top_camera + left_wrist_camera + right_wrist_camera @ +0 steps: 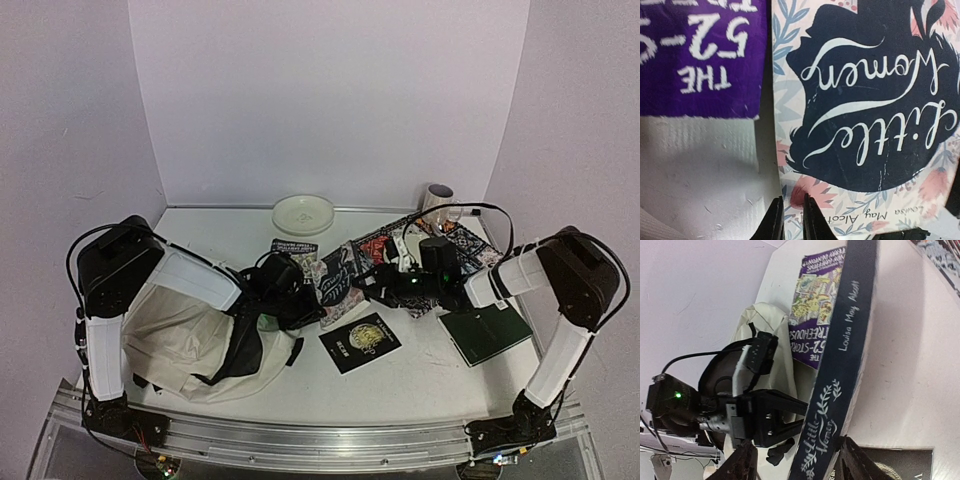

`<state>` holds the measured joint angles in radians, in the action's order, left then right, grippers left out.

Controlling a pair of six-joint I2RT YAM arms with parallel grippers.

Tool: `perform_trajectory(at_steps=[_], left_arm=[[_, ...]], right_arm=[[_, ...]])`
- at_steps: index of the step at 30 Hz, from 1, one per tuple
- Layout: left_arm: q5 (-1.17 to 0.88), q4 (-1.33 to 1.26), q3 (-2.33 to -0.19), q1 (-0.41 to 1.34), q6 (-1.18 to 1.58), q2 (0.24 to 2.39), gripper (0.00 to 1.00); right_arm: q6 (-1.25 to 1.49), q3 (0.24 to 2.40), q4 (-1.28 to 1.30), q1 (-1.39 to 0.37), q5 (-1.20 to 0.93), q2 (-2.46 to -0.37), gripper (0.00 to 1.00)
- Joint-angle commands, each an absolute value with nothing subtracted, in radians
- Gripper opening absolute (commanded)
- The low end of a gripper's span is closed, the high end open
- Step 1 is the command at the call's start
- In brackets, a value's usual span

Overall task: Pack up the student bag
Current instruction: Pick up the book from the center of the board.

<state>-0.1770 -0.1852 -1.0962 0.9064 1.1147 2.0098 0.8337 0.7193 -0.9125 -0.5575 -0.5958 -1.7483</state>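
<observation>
Cream fabric student bag (pixel 170 335): lay slumped at the table's left under the left arm, its dark mouth facing the books, presumably ready to receive them.
Left gripper (pixel 792 207): fingers were almost together, apparently nipping the edge of the navy, floral-covered Little Women book (pixel 865 115).
Right gripper (pixel 799 456): fingers stood half spread astride that book's spine, not clamped, likely to steady it.
Purple paperback book (pixel 700 55): title was cut off.
Bag interior: was hidden.

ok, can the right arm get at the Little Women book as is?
Likely yes. The right claw straddles the Little Women book at its spine, a finger each side, nothing between. The left claw pinches another edge, leaving the spine free.
</observation>
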Motion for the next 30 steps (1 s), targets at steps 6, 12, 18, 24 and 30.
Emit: perform_trajectory(at_steps=[6, 12, 18, 24, 30], left_arm=[[-0.265, -0.260, -1.089, 0.934, 1.137, 1.990, 0.12], [-0.260, -0.267, -1.080, 0.934, 1.137, 1.979, 0.14], [-0.224, -0.267, -1.060, 0.933, 1.108, 1.916, 0.25], [-0.178, -0.266, -1.018, 0.921, 1.069, 1.789, 0.46], [-0.168, -0.267, -0.962, 0.869, 1.028, 1.630, 0.73]], right_arm=[[0.843, 0.727, -0.944, -0.577, -0.615, -1.860, 0.55], [0.838, 0.712, -0.961, -0.577, -0.612, -1.813, 0.44], [0.840, 0.690, -0.960, -0.575, -0.601, -1.716, 0.15], [0.841, 0.669, -0.955, -0.575, -0.594, -1.587, 0.00], [0.833, 0.664, -0.939, -0.575, -0.614, -1.464, 0.00]])
